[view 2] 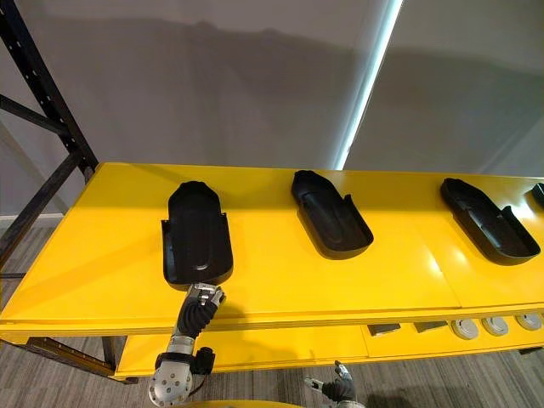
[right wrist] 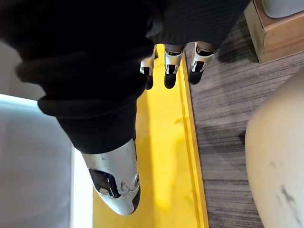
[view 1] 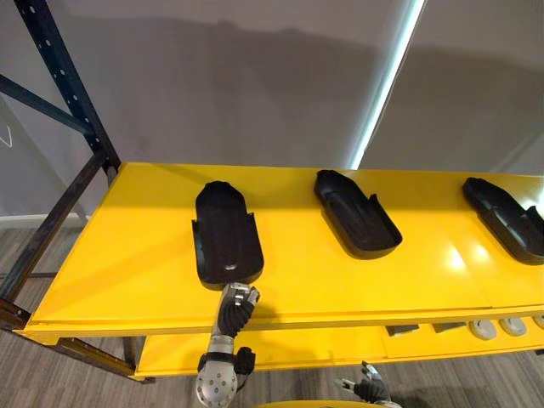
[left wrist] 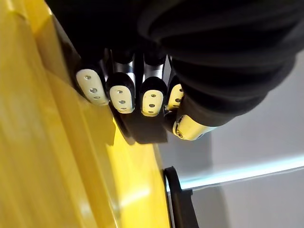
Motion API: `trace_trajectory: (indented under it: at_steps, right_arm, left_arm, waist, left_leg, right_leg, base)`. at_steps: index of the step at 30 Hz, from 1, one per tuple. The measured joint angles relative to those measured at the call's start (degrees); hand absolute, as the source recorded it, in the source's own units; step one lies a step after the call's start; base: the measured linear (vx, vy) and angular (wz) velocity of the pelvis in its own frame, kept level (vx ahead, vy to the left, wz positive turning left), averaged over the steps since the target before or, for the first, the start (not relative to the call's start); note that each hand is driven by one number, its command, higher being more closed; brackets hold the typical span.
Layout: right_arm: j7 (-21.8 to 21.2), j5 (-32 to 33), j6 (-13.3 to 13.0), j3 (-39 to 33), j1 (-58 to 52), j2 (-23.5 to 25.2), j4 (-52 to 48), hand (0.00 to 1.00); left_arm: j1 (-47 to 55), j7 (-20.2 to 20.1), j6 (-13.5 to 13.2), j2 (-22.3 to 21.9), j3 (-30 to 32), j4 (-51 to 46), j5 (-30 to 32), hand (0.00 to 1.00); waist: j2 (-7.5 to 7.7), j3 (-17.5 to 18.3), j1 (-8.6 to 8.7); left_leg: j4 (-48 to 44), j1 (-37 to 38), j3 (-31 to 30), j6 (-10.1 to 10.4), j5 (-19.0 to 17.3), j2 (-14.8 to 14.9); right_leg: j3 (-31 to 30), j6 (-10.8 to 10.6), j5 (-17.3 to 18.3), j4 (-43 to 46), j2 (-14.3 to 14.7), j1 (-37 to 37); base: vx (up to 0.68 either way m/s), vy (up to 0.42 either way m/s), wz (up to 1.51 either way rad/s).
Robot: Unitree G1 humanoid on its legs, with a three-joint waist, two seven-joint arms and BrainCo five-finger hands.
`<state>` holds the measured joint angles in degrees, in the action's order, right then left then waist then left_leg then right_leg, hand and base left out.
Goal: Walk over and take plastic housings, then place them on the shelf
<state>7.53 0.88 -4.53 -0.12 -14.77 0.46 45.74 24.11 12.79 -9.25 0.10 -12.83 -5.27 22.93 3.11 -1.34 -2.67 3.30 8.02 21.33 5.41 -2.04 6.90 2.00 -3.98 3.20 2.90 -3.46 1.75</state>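
Pulling your left hand [view 1: 238, 308] away is where this could go wrong. It sits at the 6 o'clock end of the left housing [view 1: 224, 234], right by the front edge of the yellow shelf [view 1: 127, 255]. Its fingertips run out of sight against that dark shell, so you cannot tell whether it is clutching the housing or merely touching it. If a finger catches the rim as you retreat, the housing would likely slide toward 6 o'clock and tip off the edge, so free the fingers before you move the arm. Your right hand [view 1: 367, 389] hangs low below the shelf front at about 5 o'clock, fingers relaxed and holding nothing. Count three black housings lying apart on the top level: the left one at 9 o'clock, the middle housing [view 1: 357, 212] at 12 and the right housing [view 1: 506, 217] at 3. A dark sliver [view 2: 540, 194] at the far 3 o'clock edge may be a fourth. On the lower shelf [view 1: 297, 348] you have two grey blocks [view 2: 384, 329] and three pale round pieces [view 2: 495, 325].
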Motion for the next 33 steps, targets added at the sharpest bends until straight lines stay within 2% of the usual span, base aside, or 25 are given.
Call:
trace_trajectory:
  at_steps: [10,16,28,33]
  right_arm:
    - [-0.03,0.00,0.27,0.00,-0.06,-0.58,-0.02,0.00]
    - [-0.05,0.04,0.68,-1.12,-0.20,-0.65,-0.09,0.00]
    - [-0.10,-0.50,1.00,-1.36,0.11,-0.64,-0.03,0.00]
    - [-0.14,-0.78,1.02,-1.70,0.75,-0.67,0.15,0.00]
  left_arm:
    - [-3.34,3.48,2.58,-0.48,3.18,1.93,0.89,1.00]
    - [-4.83,4.76,2.95,-1.68,5.32,3.63,0.92,1.00]
    - [-12.36,6.81,4.64,-1.57,9.07,8.38,1.46,1.00]
    - [-13.81,7.42,5.04,-1.43,9.08,9.84,1.67,1.00]
  waist:
    - [-0.87,0.91,0.20]
    - [-1.43,1.26,0.14]
    - [-1.11,1.77,0.29]
    - [-1.46,1.77,0.36]
  left_leg:
    - [0.85,0.05,0.40,0.00,-0.19,0.00]
    - [1.96,0.96,1.45,0.06,-0.02,-0.01]
    - [2.23,1.49,2.08,0.06,0.00,-0.17]
    - [2.47,1.54,2.30,0.13,0.09,-0.03]
  right_leg:
    - [0.69,-0.11,0.07,-0.03,0.01,0.41]
    - [-0.17,-0.06,0.05,-0.13,0.38,-0.07]
    - [-0.48,-0.05,0.02,-1.26,0.43,0.34]
    - [-0.54,0.27,-0.82,-2.35,0.59,0.98]
  base:
    - [0.01,-0.002,0.00]
    - [-0.04,-0.020,-0.09]
    - [0.01,-0.006,-0.02]
    - [-0.02,-0.019,-0.01]
